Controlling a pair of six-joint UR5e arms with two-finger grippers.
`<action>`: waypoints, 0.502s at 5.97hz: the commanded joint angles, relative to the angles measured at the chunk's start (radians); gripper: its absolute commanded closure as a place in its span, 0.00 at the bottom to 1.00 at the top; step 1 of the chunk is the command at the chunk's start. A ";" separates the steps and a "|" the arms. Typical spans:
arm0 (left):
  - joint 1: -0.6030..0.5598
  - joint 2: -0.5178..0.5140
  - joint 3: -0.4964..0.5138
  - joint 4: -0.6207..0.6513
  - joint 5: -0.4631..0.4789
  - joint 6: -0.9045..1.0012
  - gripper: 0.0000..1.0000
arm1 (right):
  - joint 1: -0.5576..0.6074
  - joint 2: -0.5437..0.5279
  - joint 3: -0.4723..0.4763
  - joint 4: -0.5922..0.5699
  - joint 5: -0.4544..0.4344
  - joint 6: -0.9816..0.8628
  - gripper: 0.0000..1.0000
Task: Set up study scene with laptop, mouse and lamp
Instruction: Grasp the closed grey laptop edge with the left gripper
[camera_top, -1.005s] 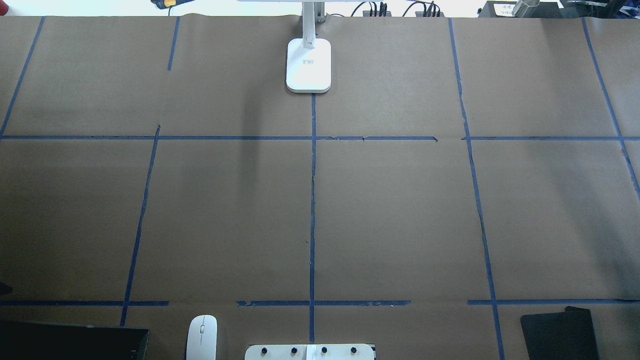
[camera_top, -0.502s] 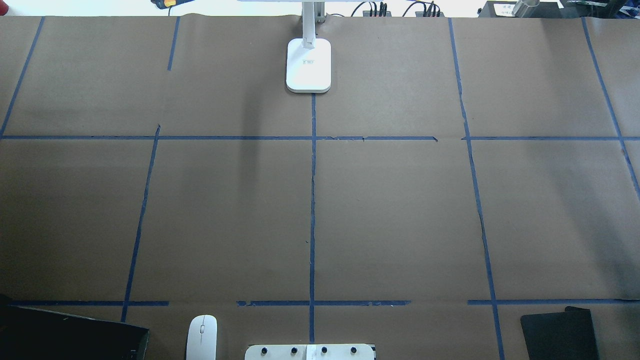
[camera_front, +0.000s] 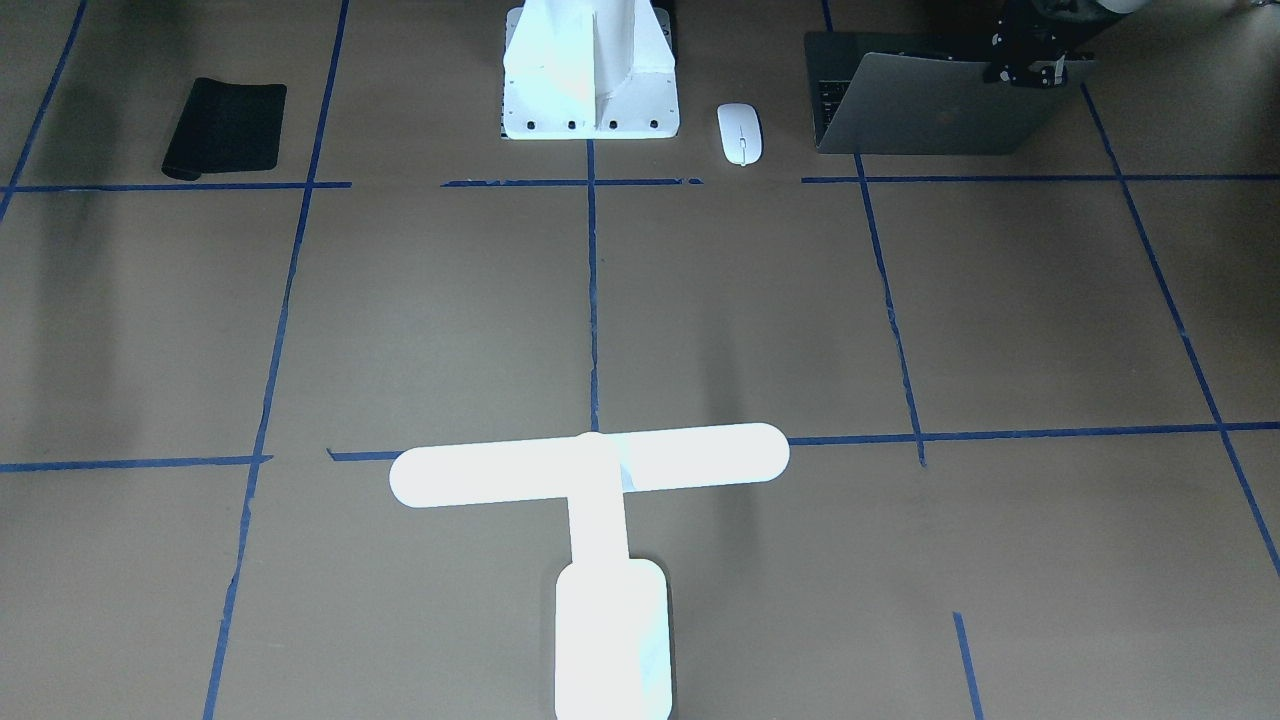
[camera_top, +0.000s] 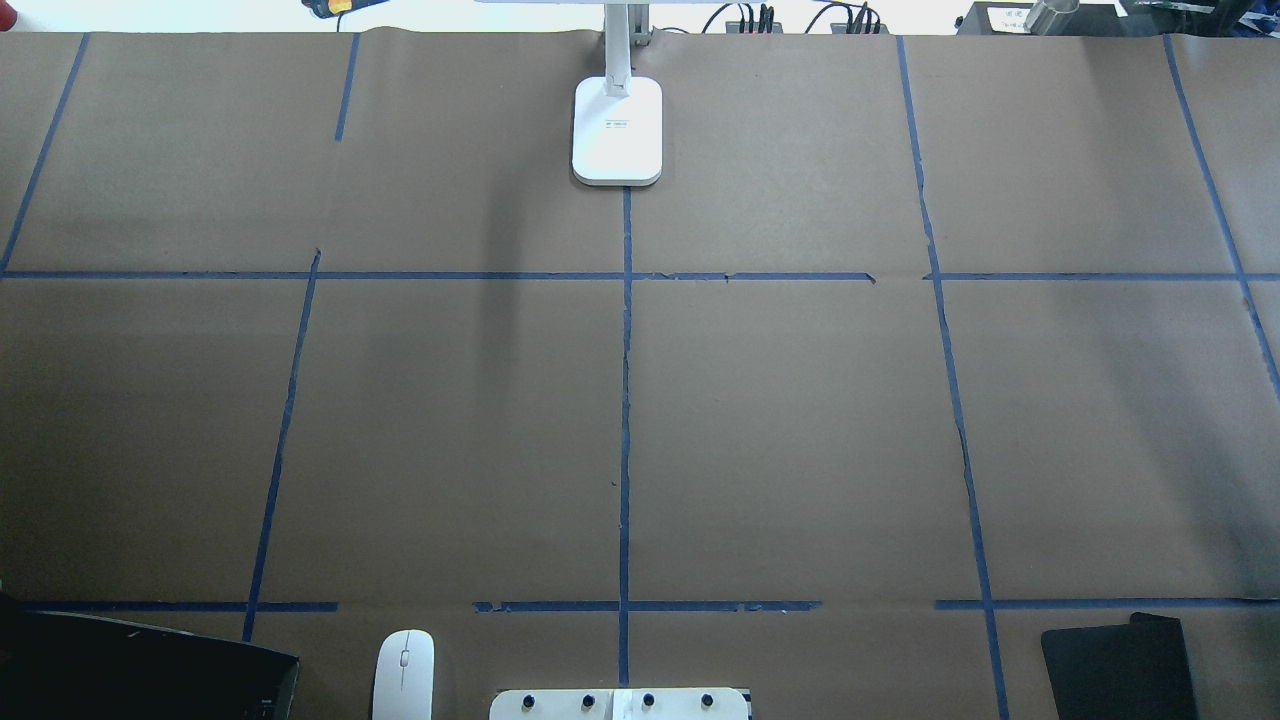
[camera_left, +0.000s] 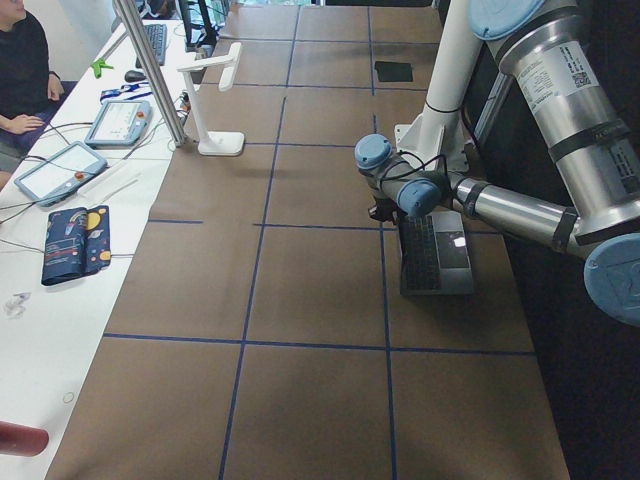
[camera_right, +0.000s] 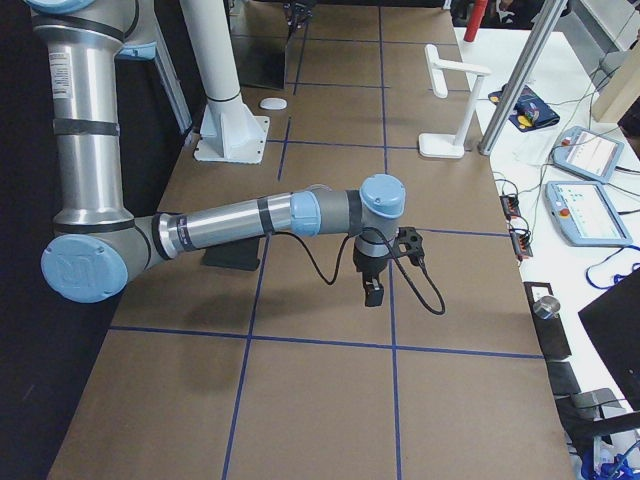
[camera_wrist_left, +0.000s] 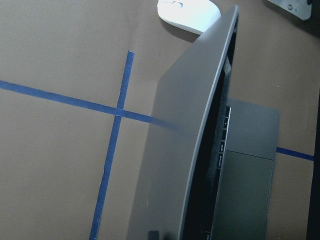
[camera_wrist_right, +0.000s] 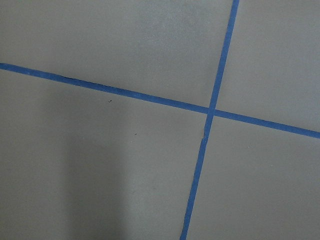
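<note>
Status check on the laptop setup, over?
Left tool at laptop lid edge, grip unclear. Right tool over table, state unclear. Lid part open; mouse beside it, apart.

A slim grey laptop (camera_front: 940, 105) is pictured partly opened at the robot's edge of the table (camera_front: 1000, 320), on the left arm's side. Its lid is raised at an angle, with the logo face turned away from the robot. Black keys and a large trackpad are exposed beneath. A small, flat white oval mouse (camera_front: 740, 134), marked with a thin centre line, is laid just beside the laptop without touching it. A bright white T-shaped lamp (camera_front: 590, 470) is stood upright at the opposite edge, well apart from both. It is set on a rounded rectangular base, its long rounded bar carried on a short stem and run along the table's length.
</note>
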 joint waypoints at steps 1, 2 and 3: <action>-0.018 -0.033 -0.006 -0.002 0.001 0.009 0.99 | 0.000 0.000 -0.001 0.001 0.000 0.000 0.00; -0.073 -0.040 -0.014 -0.005 0.003 0.015 1.00 | 0.000 0.000 -0.001 0.001 0.000 0.000 0.00; -0.113 -0.059 -0.016 -0.005 0.001 0.021 1.00 | 0.000 0.000 -0.001 0.001 0.000 0.000 0.00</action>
